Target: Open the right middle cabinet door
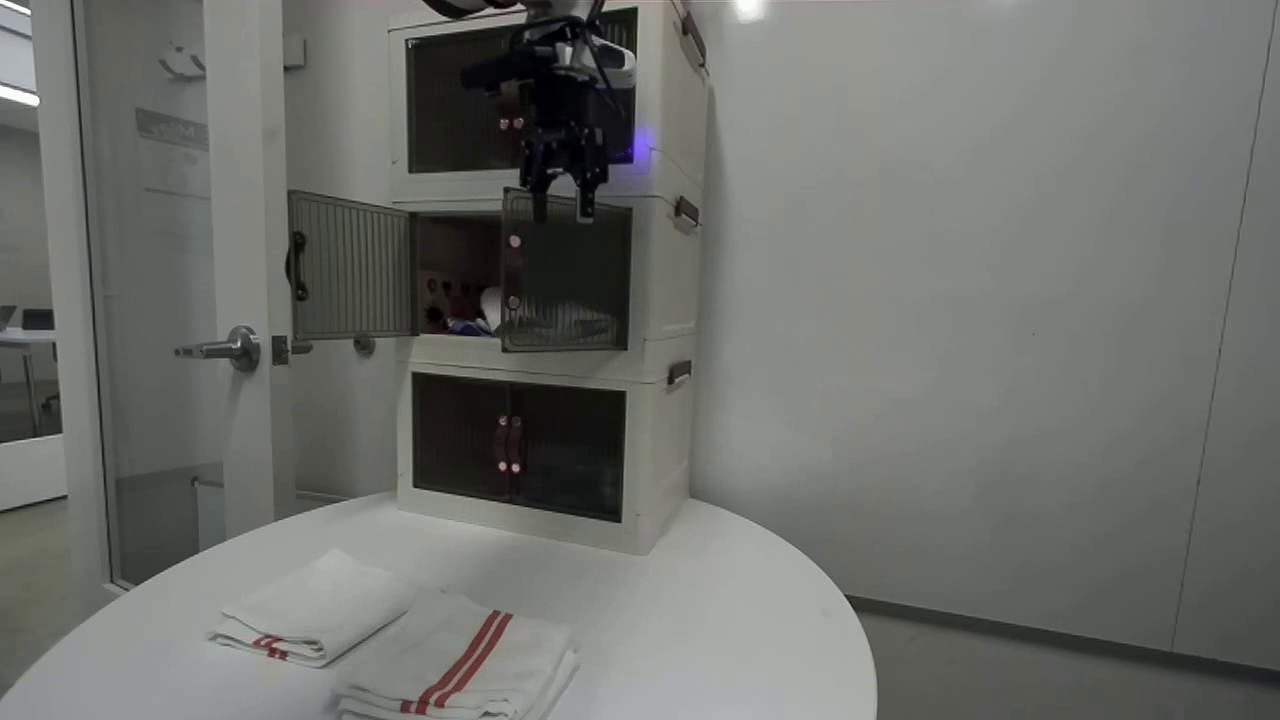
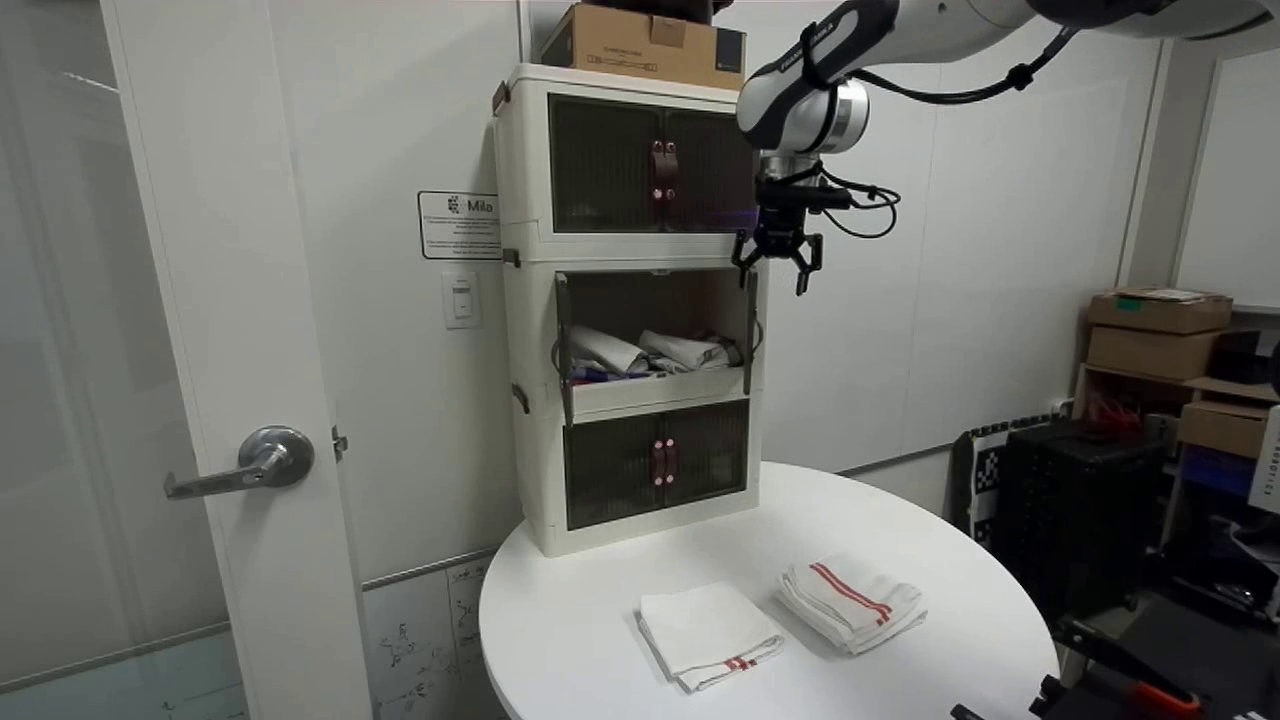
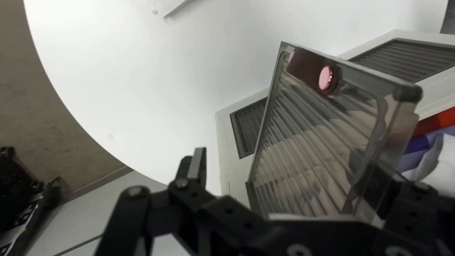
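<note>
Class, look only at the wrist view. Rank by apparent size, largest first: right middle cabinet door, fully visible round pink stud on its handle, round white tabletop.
1. Round white tabletop, partly out of frame
2. Right middle cabinet door
3. Round pink stud
Nearness enlarges the door, yet the order is clear.

Three tiers [image 1: 670,450] — six cabinet doors [image 1: 580,275]; two tabletop cloths [image 2: 705,628].

The round white table [image 2: 570,640] carries a cabinet stack [image 2: 655,394], a folded red-striped cloth [image 2: 705,630] and, beside it, another cloth [image 2: 850,605].
</note>
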Controlling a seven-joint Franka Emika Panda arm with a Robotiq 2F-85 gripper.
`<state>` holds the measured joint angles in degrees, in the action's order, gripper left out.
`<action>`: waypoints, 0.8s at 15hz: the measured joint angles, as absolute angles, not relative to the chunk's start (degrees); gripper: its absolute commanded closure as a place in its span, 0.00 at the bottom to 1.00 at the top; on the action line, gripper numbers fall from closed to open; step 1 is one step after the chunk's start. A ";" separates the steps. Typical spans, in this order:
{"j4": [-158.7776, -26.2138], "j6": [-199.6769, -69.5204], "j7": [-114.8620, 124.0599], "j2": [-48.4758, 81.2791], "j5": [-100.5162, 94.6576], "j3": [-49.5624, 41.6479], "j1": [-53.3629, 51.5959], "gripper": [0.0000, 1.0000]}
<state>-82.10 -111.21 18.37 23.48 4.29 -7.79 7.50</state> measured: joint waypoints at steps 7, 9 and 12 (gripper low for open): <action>-85.50 -111.36 -0.31 21.12 3.93 -8.01 11.81 0.00; -85.40 -111.36 -7.56 21.02 3.58 -8.01 13.18 0.00; -84.36 -110.71 -18.60 20.45 3.54 -7.99 15.02 0.00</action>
<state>-84.36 -110.71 -18.60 20.45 3.54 -7.99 15.02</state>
